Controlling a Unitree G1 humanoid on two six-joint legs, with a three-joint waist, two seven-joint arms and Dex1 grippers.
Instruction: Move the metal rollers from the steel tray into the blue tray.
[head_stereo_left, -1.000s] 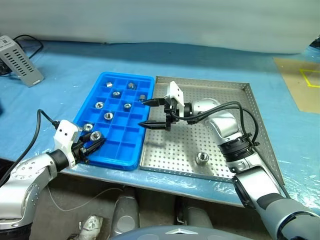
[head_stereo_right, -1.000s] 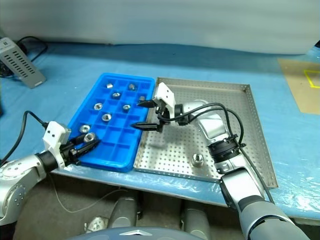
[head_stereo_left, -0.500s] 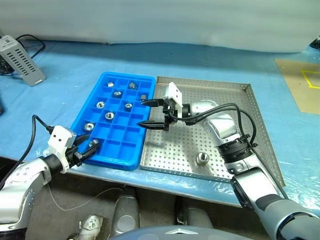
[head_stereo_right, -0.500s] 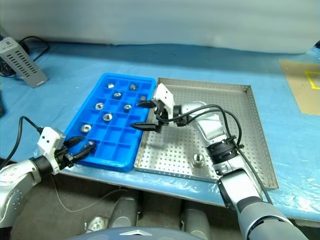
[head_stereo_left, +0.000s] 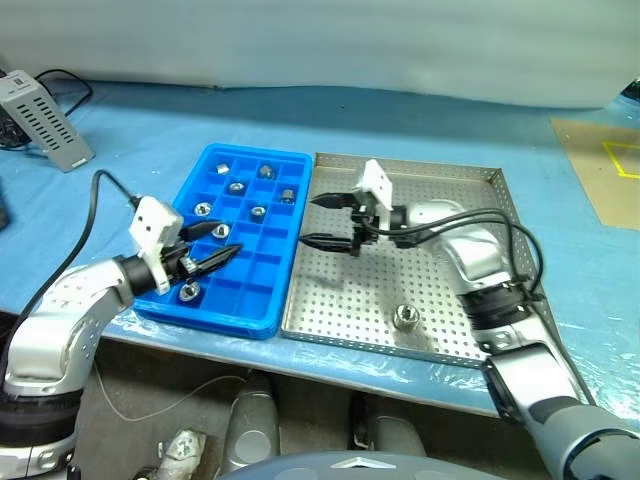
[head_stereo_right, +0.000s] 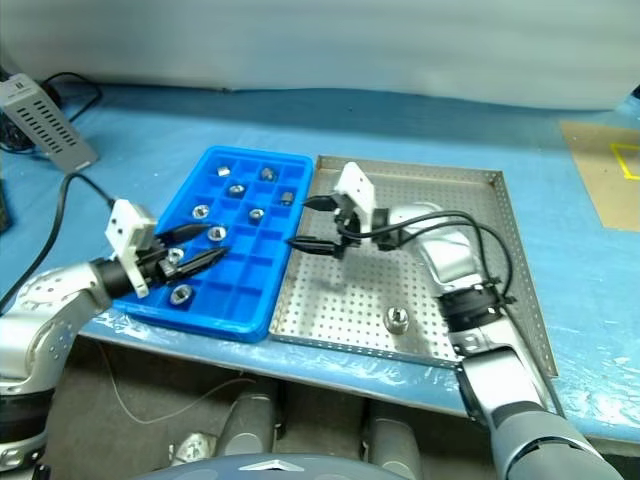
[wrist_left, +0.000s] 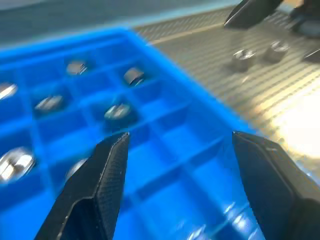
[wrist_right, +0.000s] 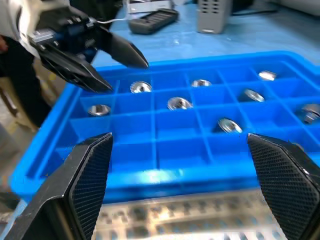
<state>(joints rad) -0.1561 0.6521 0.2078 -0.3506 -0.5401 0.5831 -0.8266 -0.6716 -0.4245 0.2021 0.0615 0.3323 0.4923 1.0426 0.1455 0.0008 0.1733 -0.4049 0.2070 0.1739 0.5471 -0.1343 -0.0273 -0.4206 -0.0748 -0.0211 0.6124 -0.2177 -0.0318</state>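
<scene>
One of the rollers left on the steel tray (head_stereo_left: 500, 290) is lying flat, hole up, near its front rim. Your right gripper (head_stereo_left: 333, 221), spread and empty, hovers nearer than the empty, parted left gripper (head_stereo_left: 212, 244) over the blue tray (head_stereo_left: 262, 300).

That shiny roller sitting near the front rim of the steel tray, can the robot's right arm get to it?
Probably yes. The roller lies on the steel tray's holed floor with nothing on or right around it. The right gripper hangs open and empty over the tray's edge by the blue tray, so it would have to swing back toward the robot.
</scene>
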